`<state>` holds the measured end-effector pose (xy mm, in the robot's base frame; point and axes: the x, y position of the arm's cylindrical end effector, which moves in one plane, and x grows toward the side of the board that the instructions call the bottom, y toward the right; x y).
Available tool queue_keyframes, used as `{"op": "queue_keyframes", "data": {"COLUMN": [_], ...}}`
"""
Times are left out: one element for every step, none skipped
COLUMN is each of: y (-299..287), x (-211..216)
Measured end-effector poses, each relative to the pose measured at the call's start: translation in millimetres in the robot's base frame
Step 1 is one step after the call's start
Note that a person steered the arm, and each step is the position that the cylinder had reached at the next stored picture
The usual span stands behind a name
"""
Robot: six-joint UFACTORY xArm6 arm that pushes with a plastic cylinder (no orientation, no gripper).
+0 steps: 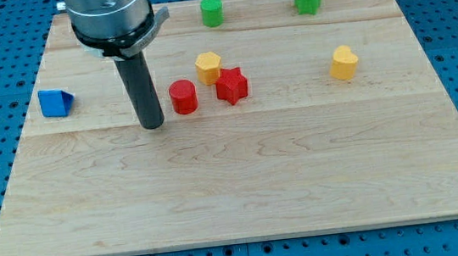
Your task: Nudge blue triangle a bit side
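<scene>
Wooden board (244, 186): my tip (153, 125) between blue triangle (55, 103) and red cylinder (182, 96), touching neither.

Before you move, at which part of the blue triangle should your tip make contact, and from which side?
Probably its flat face toward the view's right. My tip stands right of the blue triangle, apart from it, beside the red cylinder. Pushing leftward meets no other block.

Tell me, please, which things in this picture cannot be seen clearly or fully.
All in the camera view:
- Arm: cut off by the view's top edge; only its lower housing and rod show.
- Board behind the rod: a strip is hidden, left of the red cylinder.
- My tip: whether it touches the board cannot be told.
- Yellow block: the red star covers its lower right corner.
</scene>
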<state>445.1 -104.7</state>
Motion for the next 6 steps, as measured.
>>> {"op": "queue_keyframes", "data": {"y": [-52,-113,-199,-199,-200,-200], "x": [2,6,22,22,21,20]}}
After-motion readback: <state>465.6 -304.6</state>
